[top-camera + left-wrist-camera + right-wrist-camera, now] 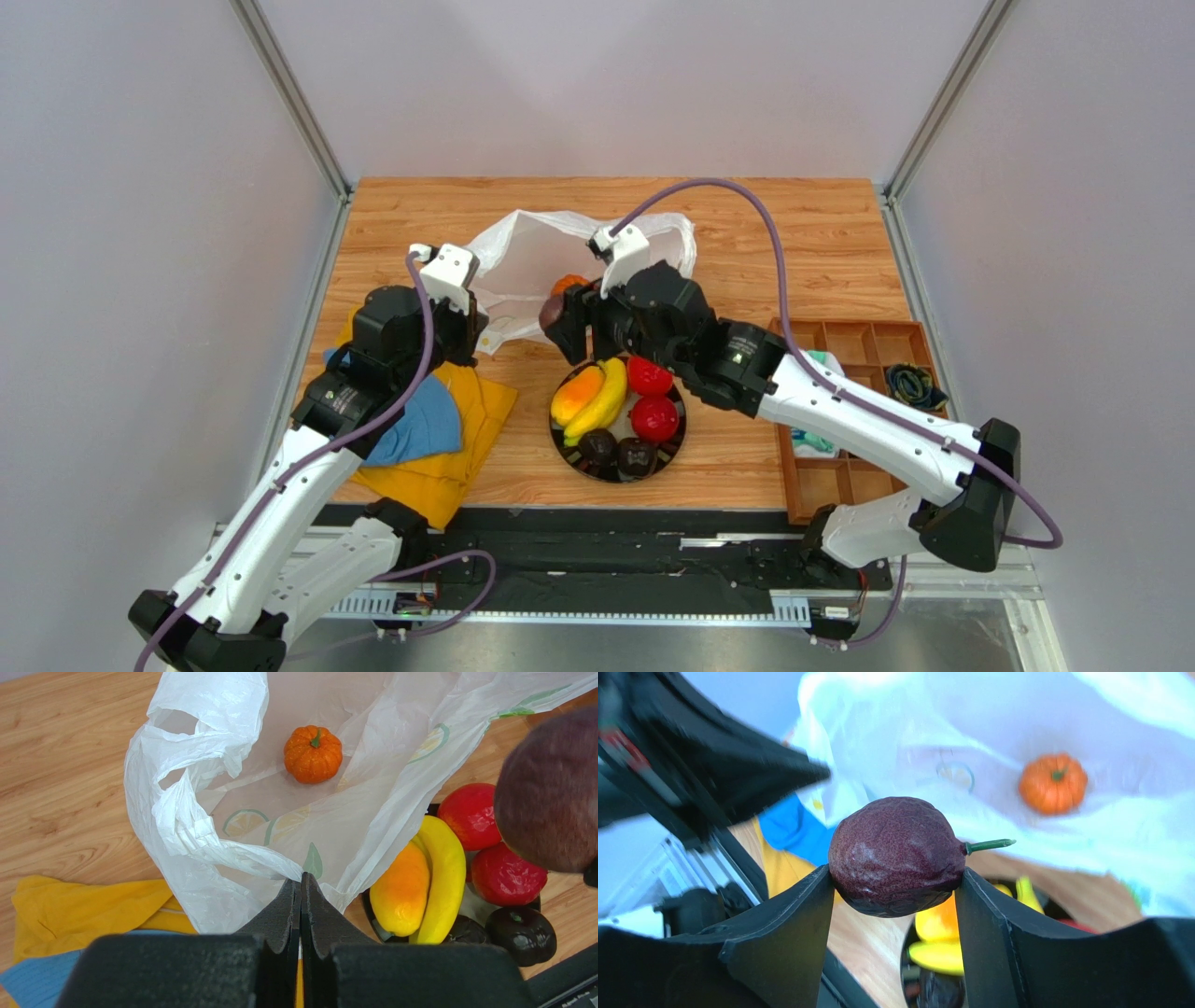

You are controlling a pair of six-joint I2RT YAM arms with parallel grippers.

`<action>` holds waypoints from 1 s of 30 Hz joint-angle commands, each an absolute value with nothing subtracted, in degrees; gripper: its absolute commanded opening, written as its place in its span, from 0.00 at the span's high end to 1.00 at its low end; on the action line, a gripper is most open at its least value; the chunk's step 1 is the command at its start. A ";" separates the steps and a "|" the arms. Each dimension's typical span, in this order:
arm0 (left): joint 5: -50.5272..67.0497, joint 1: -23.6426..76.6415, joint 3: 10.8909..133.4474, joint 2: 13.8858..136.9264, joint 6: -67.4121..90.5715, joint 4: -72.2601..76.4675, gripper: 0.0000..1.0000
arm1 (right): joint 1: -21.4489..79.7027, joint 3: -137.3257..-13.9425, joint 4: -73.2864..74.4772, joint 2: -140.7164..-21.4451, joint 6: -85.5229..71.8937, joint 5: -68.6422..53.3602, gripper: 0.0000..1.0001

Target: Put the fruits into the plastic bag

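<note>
The plastic bag (533, 252) lies open on the table; its near edge (231, 857) is pinched in my shut left gripper (300, 882). A ribbed orange fruit (313, 754) sits inside the bag and shows in the right wrist view (1053, 783). My right gripper (896, 882) is shut on a dark purple-brown round fruit (896, 855), held above the table between the black plate and the bag mouth (567, 319). The black plate (673, 451) holds a mango (577, 394), a banana (606, 396), two red fruits (652, 417) and two dark fruits (617, 452).
Blue (421, 420) and yellow (449, 462) cloths lie left of the plate, under my left arm. A wooden compartment tray (856, 420) stands at the right edge of the table. Grey walls enclose the table.
</note>
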State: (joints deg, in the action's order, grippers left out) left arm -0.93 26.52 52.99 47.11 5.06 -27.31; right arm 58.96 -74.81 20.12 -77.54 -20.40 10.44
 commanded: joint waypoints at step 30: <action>-0.44 26.63 55.46 47.02 5.54 -26.28 1.00 | 45.44 -107.23 28.65 -121.02 -16.44 6.68 0.43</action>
State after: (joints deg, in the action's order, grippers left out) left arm -0.91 26.52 52.99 47.11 5.06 -27.44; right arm 45.69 -105.36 28.60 -120.14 -16.23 5.98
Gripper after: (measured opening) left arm 0.007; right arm 0.622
